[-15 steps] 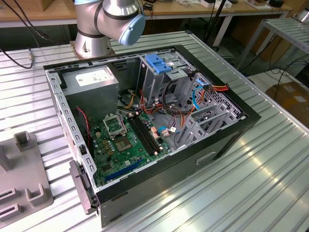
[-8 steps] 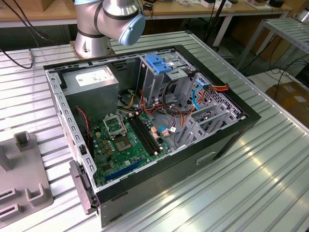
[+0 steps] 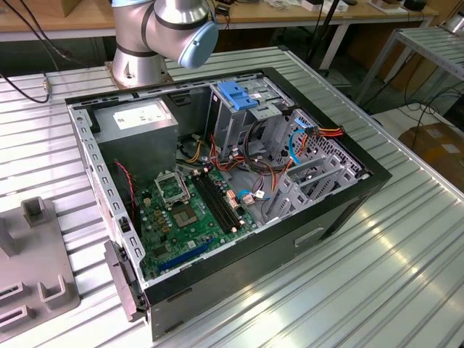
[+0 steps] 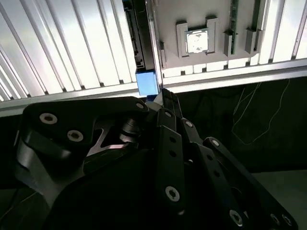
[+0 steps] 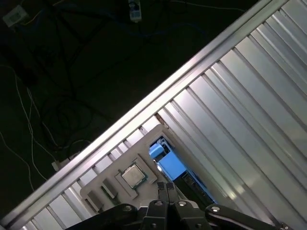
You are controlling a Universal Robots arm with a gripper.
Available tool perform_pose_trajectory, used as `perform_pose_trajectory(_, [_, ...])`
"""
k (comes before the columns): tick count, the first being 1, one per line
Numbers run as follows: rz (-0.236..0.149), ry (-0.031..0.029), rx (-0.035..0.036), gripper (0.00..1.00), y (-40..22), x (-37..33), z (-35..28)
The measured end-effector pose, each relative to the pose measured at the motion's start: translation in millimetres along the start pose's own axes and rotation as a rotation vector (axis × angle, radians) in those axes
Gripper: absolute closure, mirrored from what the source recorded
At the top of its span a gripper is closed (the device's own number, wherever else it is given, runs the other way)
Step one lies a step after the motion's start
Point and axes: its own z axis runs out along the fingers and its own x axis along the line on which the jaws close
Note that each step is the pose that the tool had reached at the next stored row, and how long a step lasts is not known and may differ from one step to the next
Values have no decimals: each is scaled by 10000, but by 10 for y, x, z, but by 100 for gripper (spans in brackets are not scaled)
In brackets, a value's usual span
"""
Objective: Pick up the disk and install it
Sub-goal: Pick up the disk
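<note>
- Ribbed metal bench (image 3: 406,239) under everything.
- Open computer case (image 3: 341,210) laid on its side, probably so the drive bays face up within reach.
- Arm (image 3: 167,29) based behind the case in the exterior view; wrist out over the bench edge, aimed down.
- Grey fixture plate (image 5: 108,179) at that edge, seemingly there to park parts in known spots.
- Disk (image 5: 168,163) in blue carrier, stood on edge in a plate slot, likely to offer its top edge for gripping.
- Claw (image 5: 163,188) just above and beside the disk, tips pressed together, pinching nothing.
- Processor chip (image 5: 133,176) seated in a recess beside the disk.
</note>
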Motion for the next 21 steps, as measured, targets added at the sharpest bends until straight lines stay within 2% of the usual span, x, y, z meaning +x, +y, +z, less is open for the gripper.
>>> perform_pose_trajectory(6, [-1193, 50, 64, 90, 0, 0, 0])
perform_pose_trajectory(7, [-1627, 59, 99, 90, 0, 0, 2])
perform_pose_trajectory(8, [-1872, 62, 123, 90, 0, -1, 2])
perform_pose_trajectory(14, [-2922, 69, 231, 90, 0, -1, 9])
perform_pose_trajectory(15, [-3033, 48, 279, 90, 0, 0, 14])
perform_pose_trajectory(19, [-3116, -122, 591, 90, -2, -2, 33])
perform_pose_trajectory(21, [-3539, -119, 619, 89, -2, -3, 42])
